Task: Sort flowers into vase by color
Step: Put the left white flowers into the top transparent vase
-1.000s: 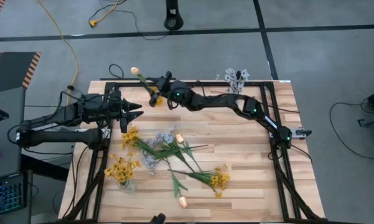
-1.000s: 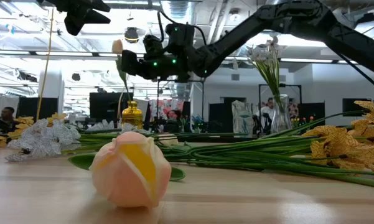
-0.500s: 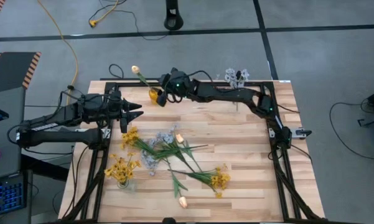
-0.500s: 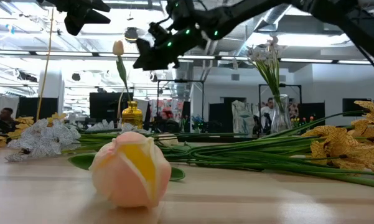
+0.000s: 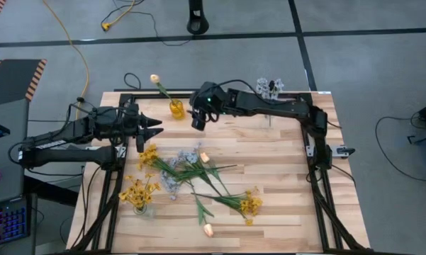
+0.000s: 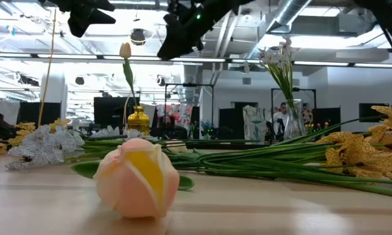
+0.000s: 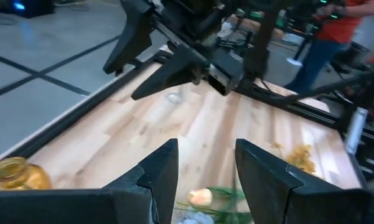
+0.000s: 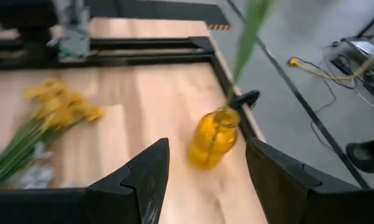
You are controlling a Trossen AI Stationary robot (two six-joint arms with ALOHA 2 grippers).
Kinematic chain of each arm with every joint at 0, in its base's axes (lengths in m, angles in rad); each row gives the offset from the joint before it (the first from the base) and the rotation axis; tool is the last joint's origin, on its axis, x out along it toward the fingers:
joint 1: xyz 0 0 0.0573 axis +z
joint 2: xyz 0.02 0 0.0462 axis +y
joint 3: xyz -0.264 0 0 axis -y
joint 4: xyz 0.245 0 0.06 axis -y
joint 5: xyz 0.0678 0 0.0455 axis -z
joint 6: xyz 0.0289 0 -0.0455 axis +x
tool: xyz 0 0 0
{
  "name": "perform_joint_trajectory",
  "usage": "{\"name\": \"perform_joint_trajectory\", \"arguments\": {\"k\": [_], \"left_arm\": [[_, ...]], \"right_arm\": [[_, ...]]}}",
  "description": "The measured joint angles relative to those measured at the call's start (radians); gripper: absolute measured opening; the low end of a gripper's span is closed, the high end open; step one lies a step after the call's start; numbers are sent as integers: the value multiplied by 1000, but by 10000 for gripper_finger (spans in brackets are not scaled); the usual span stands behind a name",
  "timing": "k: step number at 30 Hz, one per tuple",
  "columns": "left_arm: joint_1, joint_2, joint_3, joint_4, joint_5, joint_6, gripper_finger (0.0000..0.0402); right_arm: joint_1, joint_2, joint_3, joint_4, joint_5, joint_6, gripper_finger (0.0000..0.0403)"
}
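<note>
An amber glass vase (image 5: 176, 108) stands at the table's far edge with one peach tulip (image 5: 154, 79) in it, its green stem (image 8: 249, 31) leaning toward the far left. My right gripper (image 5: 198, 118) hangs open just right of that vase (image 8: 213, 138), touching nothing. My left gripper (image 5: 156, 127) waits open at the table's left side. Loose yellow, blue-white and peach sprigs (image 5: 198, 173) lie in a heap mid-table. A peach bud (image 6: 137, 179) lies by the near edge. Yellow clusters (image 5: 138, 193) stand in a vase near left; a blue-white spray (image 5: 269, 88) stands in a vase far right.
Black frame rails (image 5: 312, 127) run along the table's far, left and right sides. Bare wood lies right of the heap (image 5: 283, 170). The left wrist view shows my right arm (image 7: 187, 62) ahead and a person in a red top (image 7: 336, 25) beyond the table.
My right gripper has drawn back from the amber vase toward the table's right and risen, leaving the peach tulip standing in the vase with its stem leaning far-left. The left arm and the heap have kept still.
</note>
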Motion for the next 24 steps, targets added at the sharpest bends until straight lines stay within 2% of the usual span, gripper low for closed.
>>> {"name": "perform_joint_trajectory", "arguments": {"k": [4, 12, 19, 24], "left_arm": [[0, 13, 0, -7, 81, 61, 146], [0, 109, 1, -65, 138, 168, 146], [0, 191, 1, -91, 140, 188, 146], [0, 230, 1, -90, 139, 218, 146]], "right_arm": [[40, -35, 0, -79, 0, -17, 240], [93, -61, 0, -235, 0, 28, 240], [120, -63, 0, -355, -1, 122, 240], [142, -63, 0, -422, -1, 245, 240]]}}
